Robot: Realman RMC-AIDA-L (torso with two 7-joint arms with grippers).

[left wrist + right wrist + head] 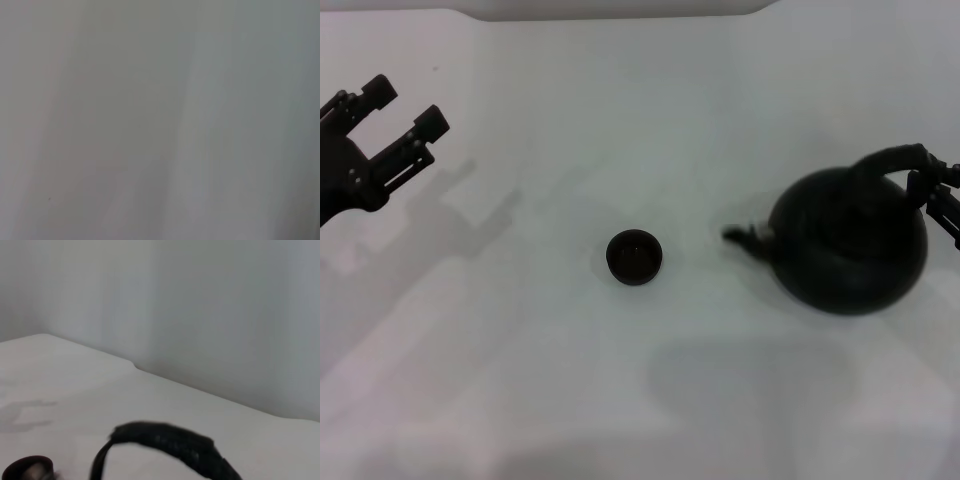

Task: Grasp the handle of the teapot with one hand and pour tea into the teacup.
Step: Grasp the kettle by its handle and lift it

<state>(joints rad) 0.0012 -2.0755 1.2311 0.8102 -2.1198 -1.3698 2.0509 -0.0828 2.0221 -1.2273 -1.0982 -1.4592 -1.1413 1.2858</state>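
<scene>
The matte-black teapot [848, 243] is at the right, its short spout [737, 237] pointing left toward the teacup [634, 257]. A broad grey shadow lies on the table, nearer me than the teapot. My right gripper [932, 192] is at the right edge, shut on the ribbed black handle [892, 158]. The right wrist view shows the handle [172, 442] close up and the teacup [27, 469] to its left. The small dark teacup stands upright mid-table, a hand's width left of the spout. My left gripper [407, 107] is open and empty at the far left.
The white table [570, 380] runs under everything, with a pale wall behind its far edge [135, 365]. The left wrist view shows only a blank grey surface.
</scene>
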